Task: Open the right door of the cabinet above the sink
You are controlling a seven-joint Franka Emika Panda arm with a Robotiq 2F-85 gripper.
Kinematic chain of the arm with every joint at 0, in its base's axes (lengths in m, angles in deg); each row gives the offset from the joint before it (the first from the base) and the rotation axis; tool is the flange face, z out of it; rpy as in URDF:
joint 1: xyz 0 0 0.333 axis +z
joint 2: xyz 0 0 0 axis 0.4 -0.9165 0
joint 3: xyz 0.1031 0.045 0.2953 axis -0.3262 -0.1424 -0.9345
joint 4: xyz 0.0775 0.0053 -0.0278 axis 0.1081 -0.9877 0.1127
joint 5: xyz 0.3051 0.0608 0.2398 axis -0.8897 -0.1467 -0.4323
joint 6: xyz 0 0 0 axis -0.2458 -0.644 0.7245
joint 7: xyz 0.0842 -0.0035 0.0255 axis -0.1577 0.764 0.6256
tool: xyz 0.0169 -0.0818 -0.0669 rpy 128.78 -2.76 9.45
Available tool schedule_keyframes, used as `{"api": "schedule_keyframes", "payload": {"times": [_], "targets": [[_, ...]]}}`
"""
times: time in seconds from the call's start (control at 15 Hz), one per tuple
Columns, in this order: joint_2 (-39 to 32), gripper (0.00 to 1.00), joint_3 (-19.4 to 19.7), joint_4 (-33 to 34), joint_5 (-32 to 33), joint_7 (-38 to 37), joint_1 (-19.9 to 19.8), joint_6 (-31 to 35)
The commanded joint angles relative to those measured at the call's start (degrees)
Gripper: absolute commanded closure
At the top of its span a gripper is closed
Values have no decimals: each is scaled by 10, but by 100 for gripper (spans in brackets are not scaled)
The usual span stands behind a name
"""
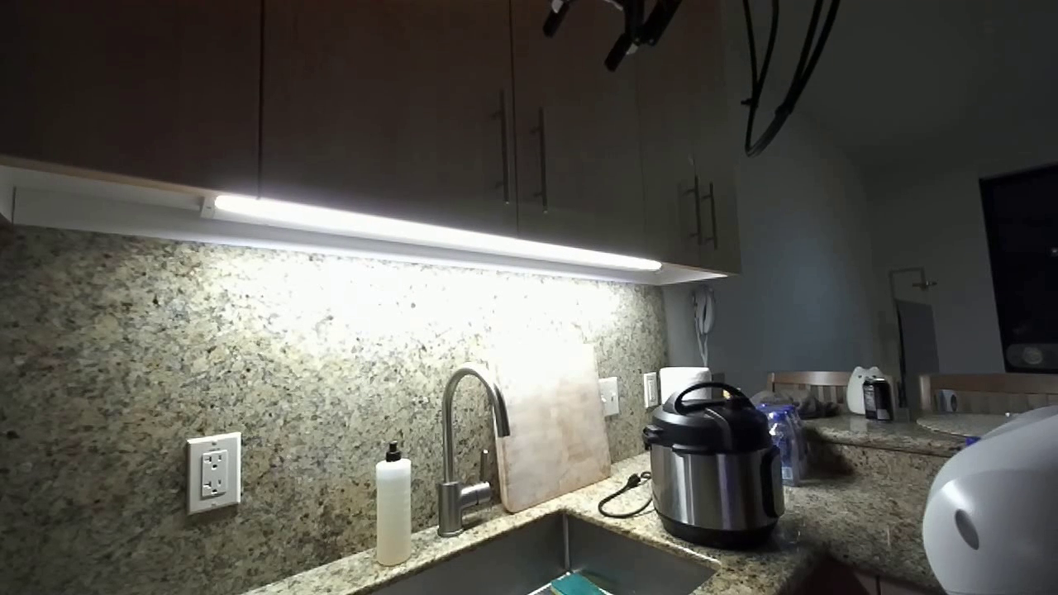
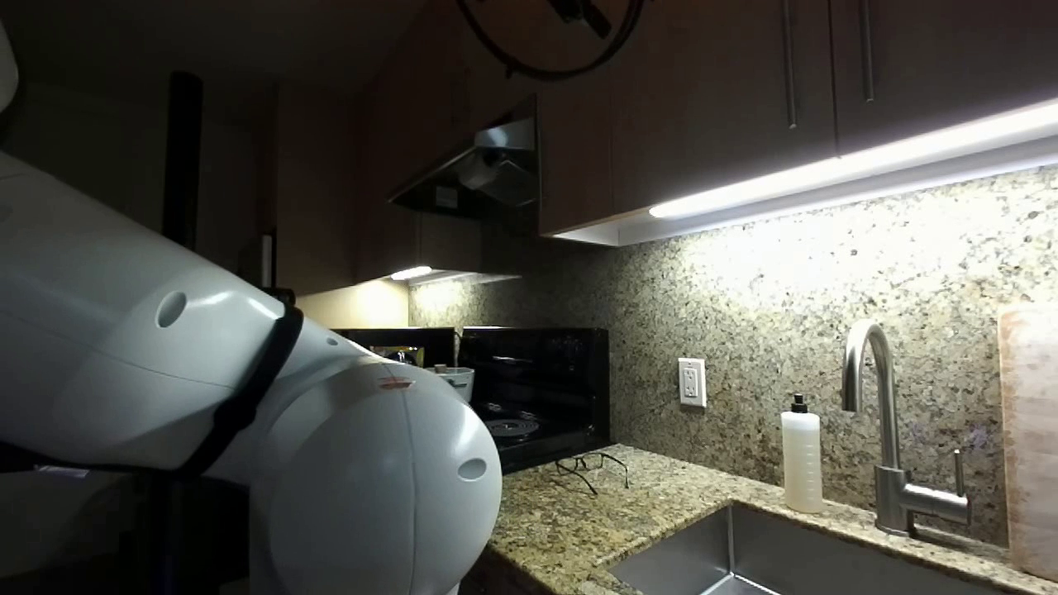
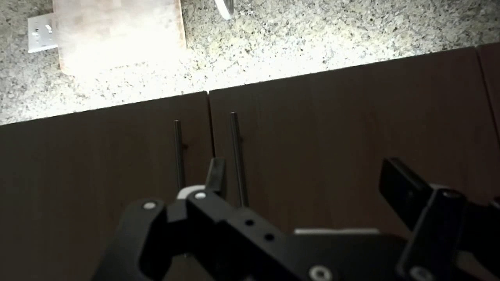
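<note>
In an exterior view, the right door (image 1: 585,153) stands closed above the sink (image 1: 525,552). In an exterior view, jaws cropped. Wrist view (inverted): jaws spread, 1 finger (image 3: 216,175) seemingly between right handle (image 3: 179,154) and left handle (image 3: 238,156); closing here, we may catch the latter.

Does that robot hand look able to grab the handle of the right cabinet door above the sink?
Probably yes, after shifting sideways: the hand is open and nothing visible blocks its way, but in the wrist view the handle lies outside its fingers.
</note>
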Motion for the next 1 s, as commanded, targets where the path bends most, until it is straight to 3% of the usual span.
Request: {"api": "schedule_keyframes", "payload": {"times": [0.0,0.33,0.67,0.93], "targets": [[-2,0,1,2,5,-4,5,-1],[-28,0,25,18,26,20,-6,29],[-79,0,71,82,70,26,-32,52],[-134,0,77,115,104,30,-50,82]]}}
